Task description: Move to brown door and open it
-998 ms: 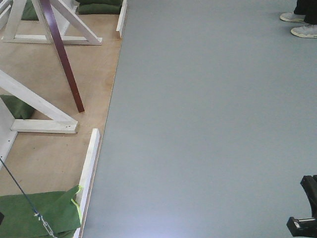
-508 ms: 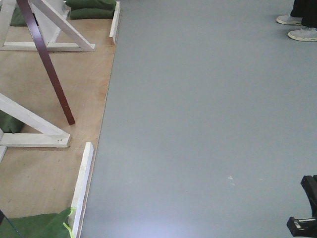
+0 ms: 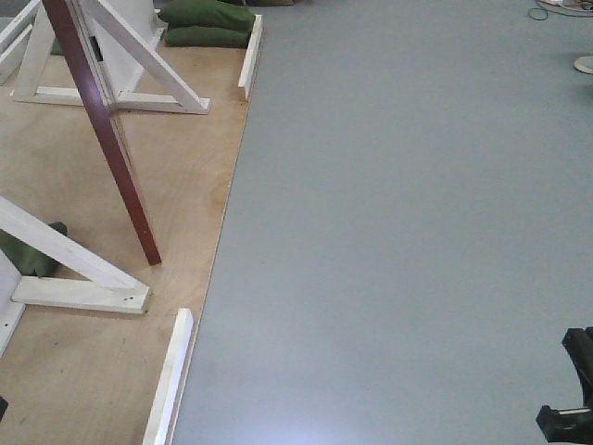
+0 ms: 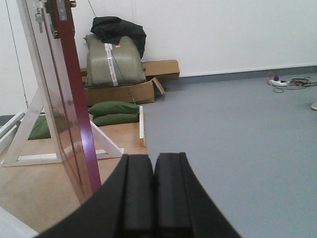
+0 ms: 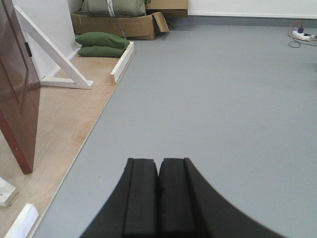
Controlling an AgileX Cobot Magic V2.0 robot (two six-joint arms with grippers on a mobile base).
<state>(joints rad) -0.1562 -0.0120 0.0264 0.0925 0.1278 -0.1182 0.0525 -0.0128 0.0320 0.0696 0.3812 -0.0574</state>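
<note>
The brown door (image 3: 119, 158) stands on a plywood platform at the left, seen edge-on and slanting across the front view. In the left wrist view its glossy reddish-brown edge (image 4: 79, 99) rises just left of my left gripper (image 4: 153, 159). A silver latch plate (image 4: 61, 10) and hanging keys (image 4: 38, 14) show at the top. My left gripper is shut and holds nothing. In the right wrist view the door (image 5: 15, 89) stands further off at the far left. My right gripper (image 5: 158, 162) hangs over grey floor, shut and holding nothing.
White wooden braces (image 3: 74, 255) (image 3: 139, 56) prop the door frame on the plywood platform (image 3: 185, 167), with white edge strips (image 3: 171, 380). Green sandbags (image 4: 114, 113), a cardboard box (image 4: 124, 91) and a bundle lie by the back wall. Grey floor (image 3: 398, 232) spreads right; cables (image 4: 290, 83) lie far right.
The front view has swung: the door and platform now sit further right and larger. The shoes at the top right have slid almost out of view. The near green sandbag is gone from view.
</note>
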